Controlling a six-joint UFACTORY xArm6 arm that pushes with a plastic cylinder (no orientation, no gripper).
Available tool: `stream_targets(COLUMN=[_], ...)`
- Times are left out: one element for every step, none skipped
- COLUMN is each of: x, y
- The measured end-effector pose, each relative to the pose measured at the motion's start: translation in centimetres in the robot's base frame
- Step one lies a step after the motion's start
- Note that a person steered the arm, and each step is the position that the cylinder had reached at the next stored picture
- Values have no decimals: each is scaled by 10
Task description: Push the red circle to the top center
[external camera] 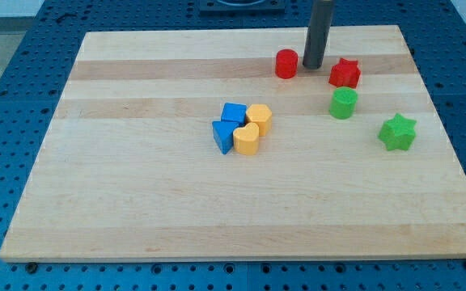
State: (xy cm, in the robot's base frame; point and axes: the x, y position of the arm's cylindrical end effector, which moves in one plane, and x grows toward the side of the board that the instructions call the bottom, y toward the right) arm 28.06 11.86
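The wooden board (136, 202) fills most of the view, and the red circle (286, 63) serves as landmark, standing near the board's top edge, somewhat to the view's right of centre. The dark rod comes down from the view's top, and my tip (312, 66) rests just beside the red circle on its right, between it and the red star (345, 73); there are no jaws on this rod, so nothing is grasped. Below and left of the red circle, near the board's middle, a cluster sits touching: blue cube (234, 113), blue triangular block (223, 136), yellow hexagon (260, 118), yellow heart (247, 140). Below and right of the red circle stand the green cylinder (344, 103) and, farther right, the green star (398, 132).
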Motion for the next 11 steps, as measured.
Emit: stream_targets(x=[-17, -17, -17, -12, 3, 20, 27, 23, 18, 18, 14], y=[-19, -39, -6, 27, 39, 24, -11, -57, -105, -147, -168])
